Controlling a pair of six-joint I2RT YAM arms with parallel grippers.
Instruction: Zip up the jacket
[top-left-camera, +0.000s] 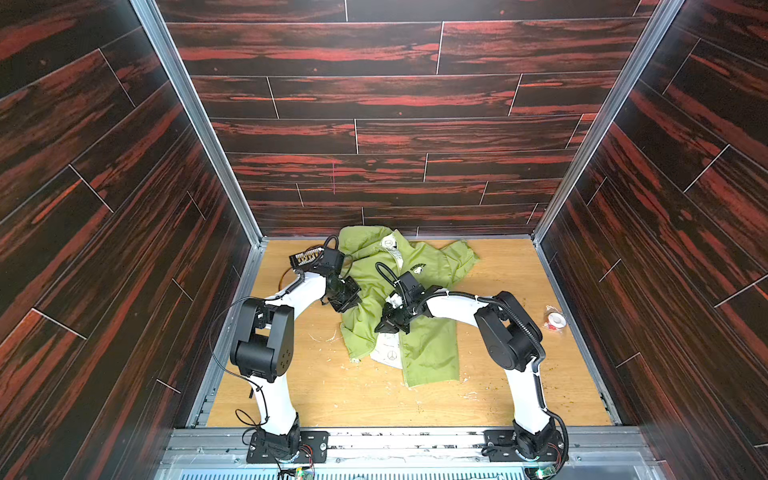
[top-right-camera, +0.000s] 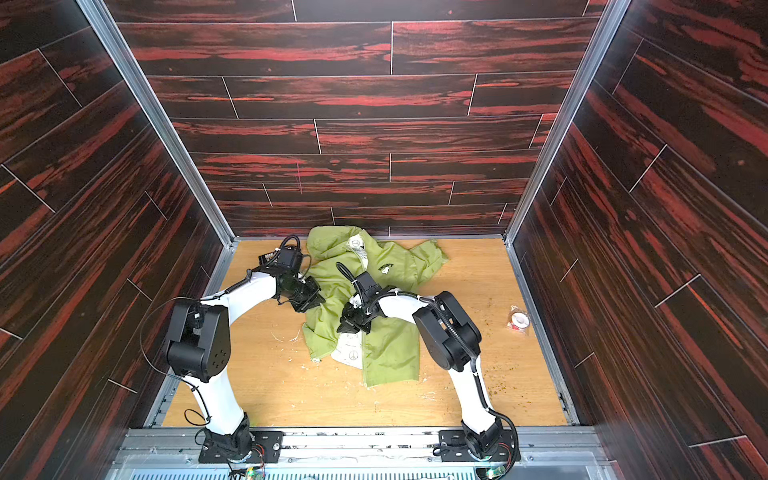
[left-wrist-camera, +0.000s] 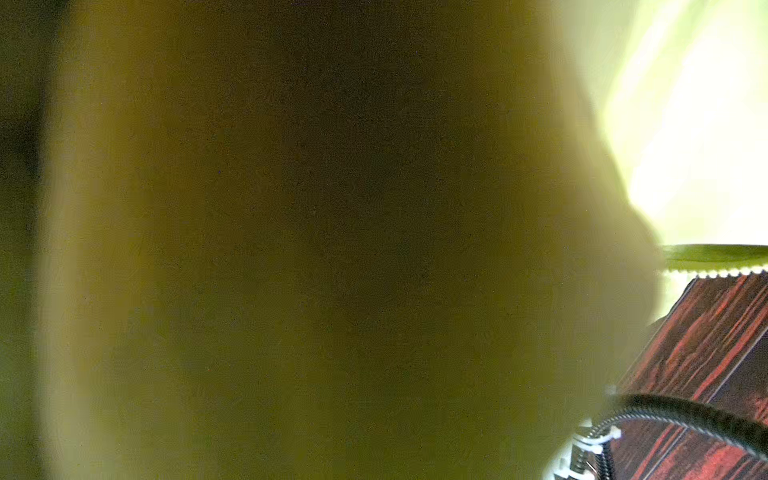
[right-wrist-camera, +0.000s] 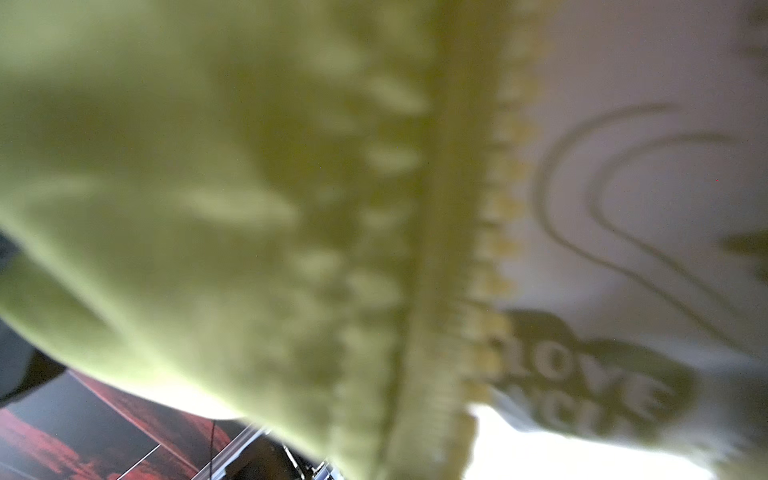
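Item: jacket (top-left-camera: 428, 345) (top-right-camera: 390, 353), lime-green, crumpled, front open, lying mid-desk (top-left-camera: 332, 395) toward the far edge. My left gripper (top-left-camera: 347, 305) is clamped on its left panel. My right gripper (top-left-camera: 386, 326) is pinched shut on the zipper edge (right-wrist-camera: 490, 249), with white lining (right-wrist-camera: 644, 83) beside it. Fabric smothers both wrist views. Tape roll (top-left-camera: 555, 320) sits by the right edge, well apart.

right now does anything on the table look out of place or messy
Yes. The jacket lies crumpled and open at its hem, white lining showing. White scraps and brown crumbs litter the table, and a small white roll sits stray by the right wall.
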